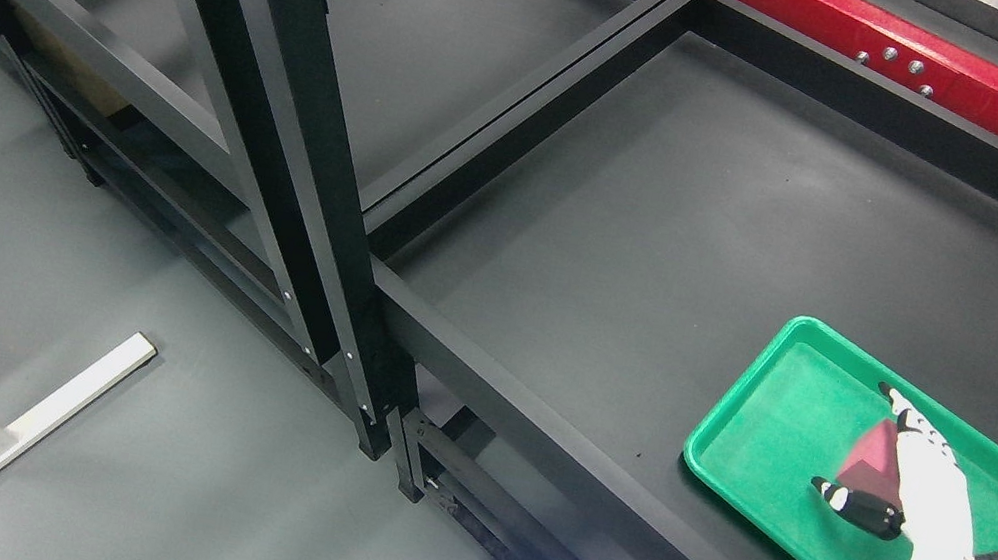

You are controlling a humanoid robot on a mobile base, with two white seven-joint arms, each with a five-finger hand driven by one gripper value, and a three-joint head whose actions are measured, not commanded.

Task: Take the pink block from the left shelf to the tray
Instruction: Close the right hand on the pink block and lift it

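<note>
The right hand is open around the pink block on the green tray, so it does best to keep the fingers spread and draw back slowly.

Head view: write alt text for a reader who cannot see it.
The robot's right hand, reaching in from the lower right, is open around a pink block on a green tray that sits on a dark shelf surface. Black frame beams cross the left half, with grey floor below and a red rail at the top right.
</note>
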